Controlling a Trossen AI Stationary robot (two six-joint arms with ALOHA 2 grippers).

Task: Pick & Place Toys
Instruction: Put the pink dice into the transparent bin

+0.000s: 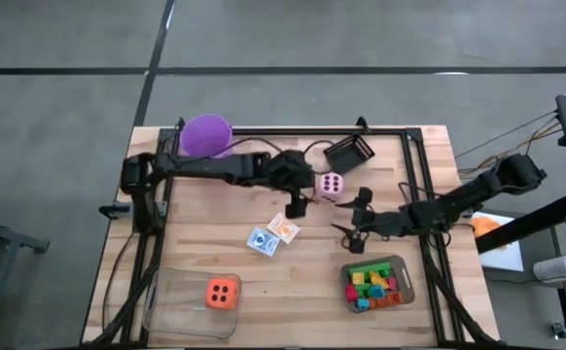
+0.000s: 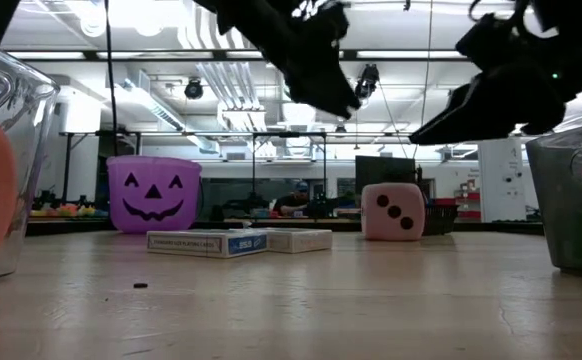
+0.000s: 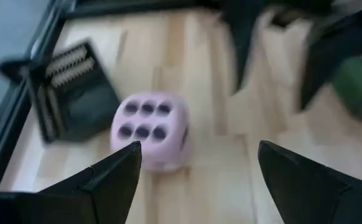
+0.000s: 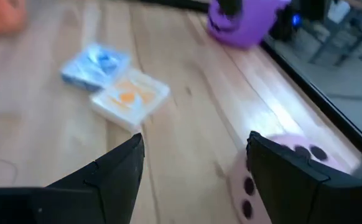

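A pink dotted die (image 1: 331,185) rests on the table by one face, its six-dot face up. My left gripper (image 1: 296,205) hangs open just left of it; in the left wrist view the die (image 3: 148,129) lies ahead of the open fingers (image 3: 199,149). My right gripper (image 1: 353,220) is open on the die's near right, and the die (image 4: 274,171) shows beside one finger. Two card packs, one orange-marked (image 1: 285,227) and one blue (image 1: 263,241), lie flat mid-table. An orange die (image 1: 222,293) sits in a clear container (image 1: 171,303). Coloured bricks (image 1: 373,286) fill a grey tray (image 1: 406,280).
A purple bucket (image 1: 206,136) stands at the far left edge, and a black slotted basket (image 1: 349,153) lies at the far edge behind the pink die. A black frame (image 1: 409,146) runs along the table's edges. Bare wood lies between the card packs and the trays.
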